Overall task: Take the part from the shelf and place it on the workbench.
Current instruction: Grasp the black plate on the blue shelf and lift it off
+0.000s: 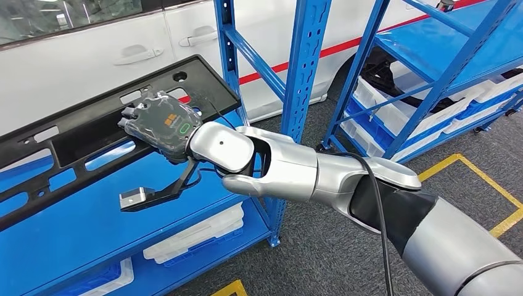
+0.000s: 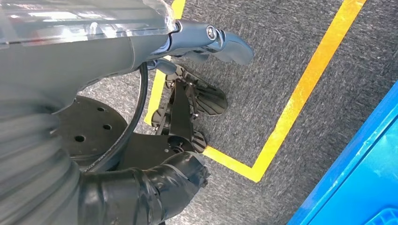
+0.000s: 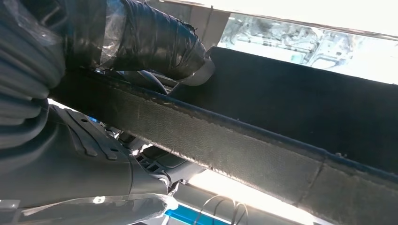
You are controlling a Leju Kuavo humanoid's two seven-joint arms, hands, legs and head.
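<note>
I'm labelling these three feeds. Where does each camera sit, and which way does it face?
Head view: high on the body, looking down at the right hand on the black part over the blue shelf.
Left wrist view: looks down at grey floor; left hand.
Right wrist view: close behind the right hand, facing the part's edge.
Shared: the part.

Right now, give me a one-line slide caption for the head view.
Right hand grips the long black part on the blue shelf, a white car behind.
</note>
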